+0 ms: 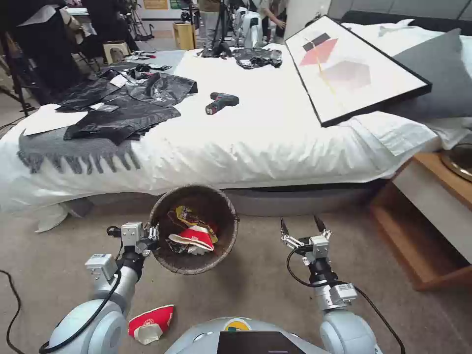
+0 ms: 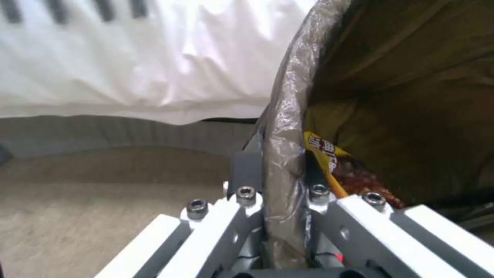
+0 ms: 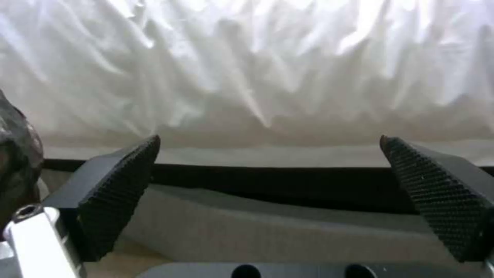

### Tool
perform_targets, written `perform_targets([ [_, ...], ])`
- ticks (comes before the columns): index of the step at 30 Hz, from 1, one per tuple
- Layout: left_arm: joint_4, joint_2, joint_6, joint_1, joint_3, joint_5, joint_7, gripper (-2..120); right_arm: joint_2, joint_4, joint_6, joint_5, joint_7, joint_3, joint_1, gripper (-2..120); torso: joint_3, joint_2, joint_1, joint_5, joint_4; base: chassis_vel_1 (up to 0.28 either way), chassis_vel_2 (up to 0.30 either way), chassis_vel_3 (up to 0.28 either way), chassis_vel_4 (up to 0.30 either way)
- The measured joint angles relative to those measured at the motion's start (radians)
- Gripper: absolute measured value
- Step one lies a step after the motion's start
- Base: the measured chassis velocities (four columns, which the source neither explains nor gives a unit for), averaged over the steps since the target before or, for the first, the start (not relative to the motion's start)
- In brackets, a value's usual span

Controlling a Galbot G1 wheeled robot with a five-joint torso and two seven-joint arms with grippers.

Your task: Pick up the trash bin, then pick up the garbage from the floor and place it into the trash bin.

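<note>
Left tool (image 1: 153, 239) clamped on the rim of the trash bin (image 1: 194, 268), one finger inside the bag lining, one outside; my left wrist view shows the fingers (image 2: 247, 170) pinching the folded dark bag edge. Bin held off the carpet in front of the bed (image 1: 275, 142), tilted so its mouth faces up and back toward my head camera; its long axis leans away from me toward the bed. Inside I see a yellow wrapper (image 1: 183, 215) and a crushed red-and-white cup (image 1: 192, 238), resting against the lower wall.

Right tool (image 1: 301, 227) hangs just right of the bin, apart from it, fingers spread wide and holding nothing; it points at the bed skirt.

One more red-and-white cup (image 1: 151, 323) lies crushed on the carpet near my left arm, on its side, well below the bin.
</note>
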State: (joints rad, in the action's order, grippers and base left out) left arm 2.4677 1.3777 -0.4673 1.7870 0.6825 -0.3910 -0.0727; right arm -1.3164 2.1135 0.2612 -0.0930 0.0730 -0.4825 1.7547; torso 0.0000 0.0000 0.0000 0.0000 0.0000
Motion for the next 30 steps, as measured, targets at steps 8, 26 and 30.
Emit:
perform_targets([
  [8,0.000,0.000,0.001,0.000,0.000,0.001,0.000,0,0.002,-0.001,-0.007,-0.007,0.000,-0.008,-0.002,100,0.000,0.000,0.000,0.0000,0.0001,0.071,0.068,0.067,0.078],
  [26,-0.003,0.000,0.005,0.000,-0.001,0.002,0.000,0,0.006,-0.012,-0.014,-0.017,0.003,-0.019,-0.006,100,0.000,0.000,0.000,0.0000,0.0000,0.068,0.063,0.062,0.065],
  [30,-0.003,-0.001,0.006,0.001,-0.001,0.002,0.000,0,0.009,-0.015,-0.018,-0.021,0.003,-0.021,-0.009,100,0.000,0.000,0.000,0.0000,0.0001,0.079,0.065,0.066,0.059],
])
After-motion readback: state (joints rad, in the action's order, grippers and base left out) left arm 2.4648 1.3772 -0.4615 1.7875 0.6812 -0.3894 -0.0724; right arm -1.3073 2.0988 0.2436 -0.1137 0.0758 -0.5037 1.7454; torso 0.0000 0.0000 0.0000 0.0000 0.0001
